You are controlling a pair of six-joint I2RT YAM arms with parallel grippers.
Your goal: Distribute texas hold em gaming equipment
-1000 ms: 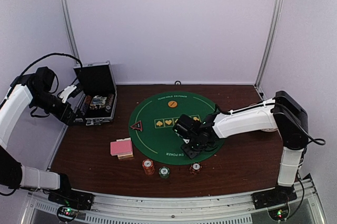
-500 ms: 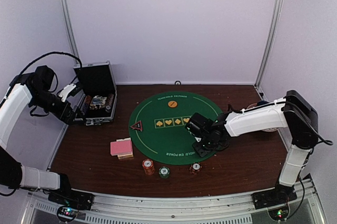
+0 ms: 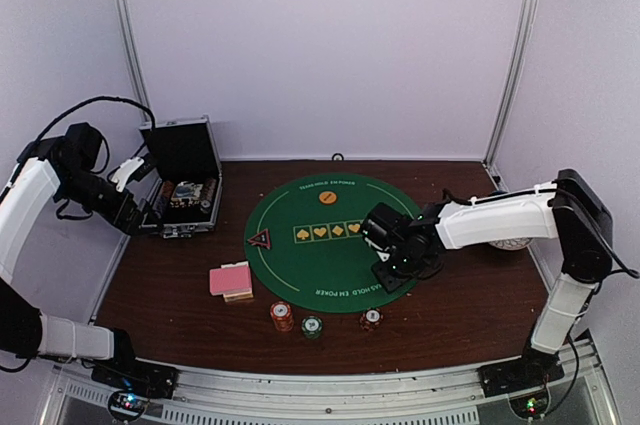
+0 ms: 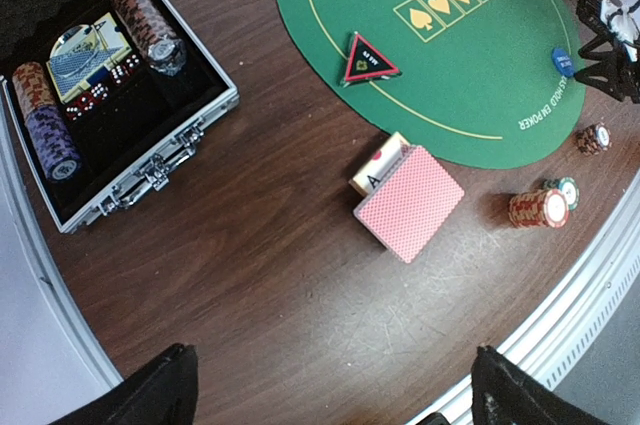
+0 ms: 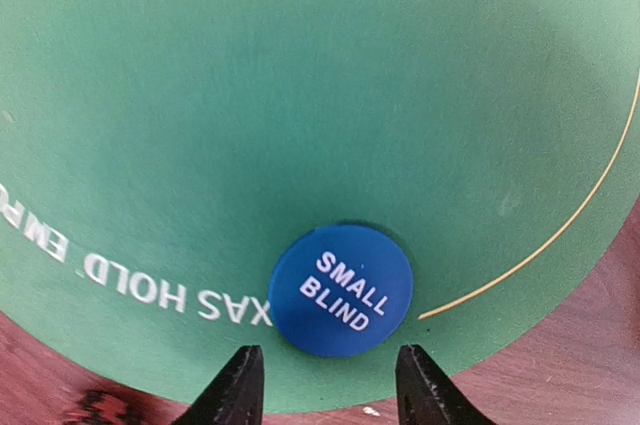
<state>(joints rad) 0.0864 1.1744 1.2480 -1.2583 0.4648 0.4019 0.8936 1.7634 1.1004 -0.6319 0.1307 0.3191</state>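
A blue SMALL BLIND disc [image 5: 342, 290] lies flat on the green mat [image 5: 250, 95], close to its near rim. My right gripper [image 5: 325, 385] is open just in front of the disc and grips nothing. It hovers over the mat's front right [image 3: 395, 270]. Pink-backed cards [image 3: 230, 278] lie left of the mat. Orange [image 3: 282, 316], green [image 3: 312, 326] and red-white [image 3: 371, 319] chips stand along the front. A red triangle [image 3: 259, 239] rests at the mat's left rim and an orange disc [image 3: 327, 197] at its far side. My left gripper [image 4: 335, 395] is open, held high over the table's left.
An open black silver-edged case [image 3: 185, 190] with chip rows and cards stands at the back left, close to my left gripper [image 3: 135, 207]. A patterned round plate [image 3: 510, 242] sits at the right, behind my right arm. The table's metal front rail [image 3: 320, 385] runs near the chips.
My right gripper has moved to the right along the near part of the mat. The left arm has not moved.
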